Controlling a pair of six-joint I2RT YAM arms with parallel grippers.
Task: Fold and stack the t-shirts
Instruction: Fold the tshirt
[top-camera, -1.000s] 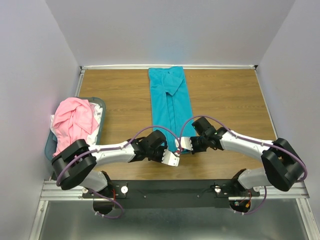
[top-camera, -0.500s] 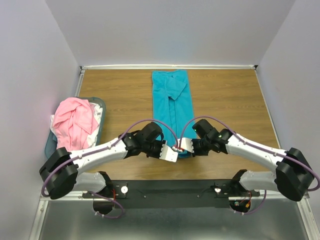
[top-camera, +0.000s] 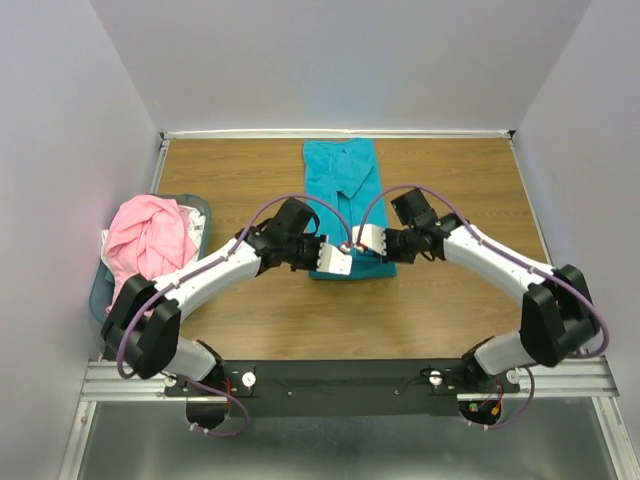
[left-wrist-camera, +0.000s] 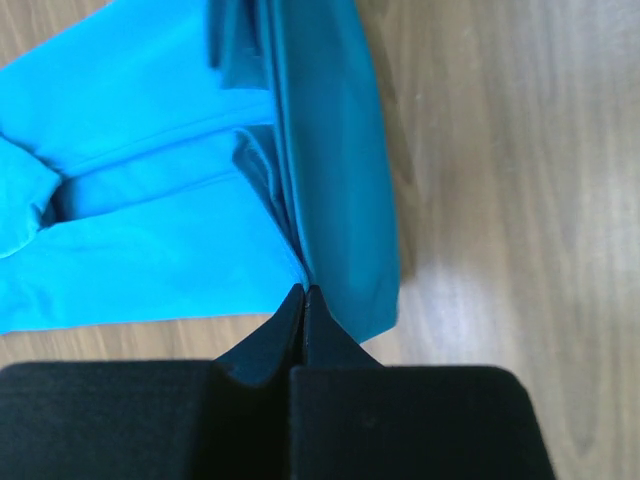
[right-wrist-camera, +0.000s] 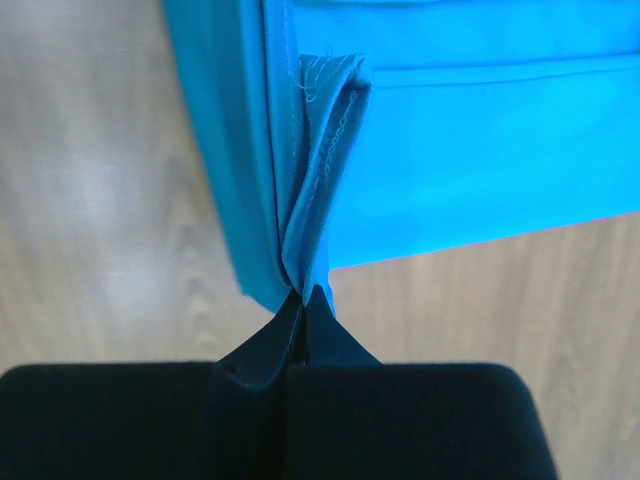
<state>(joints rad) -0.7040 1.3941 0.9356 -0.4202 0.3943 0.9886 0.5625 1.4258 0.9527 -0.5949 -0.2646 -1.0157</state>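
The teal t-shirt (top-camera: 342, 190) lies as a long narrow strip on the wooden table (top-camera: 240, 180), its near end lifted and doubled back. My left gripper (top-camera: 340, 258) is shut on the shirt's near hem; the left wrist view shows the cloth (left-wrist-camera: 190, 200) pinched at the gripper (left-wrist-camera: 304, 292). My right gripper (top-camera: 366, 240) is shut on the same hem; the right wrist view shows bunched cloth (right-wrist-camera: 320, 150) between its tips at the gripper (right-wrist-camera: 306, 292). The pink t-shirt (top-camera: 148, 240) lies crumpled in the basket at the left.
The blue-grey plastic basket (top-camera: 201, 208) stands at the table's left edge with a white cloth (top-camera: 186, 268) under the pink shirt. Walls close the table at the back and sides.
Both grippers have moved away from me, carrying the teal shirt's near hem toward the far end. The strip on the table is now shorter.
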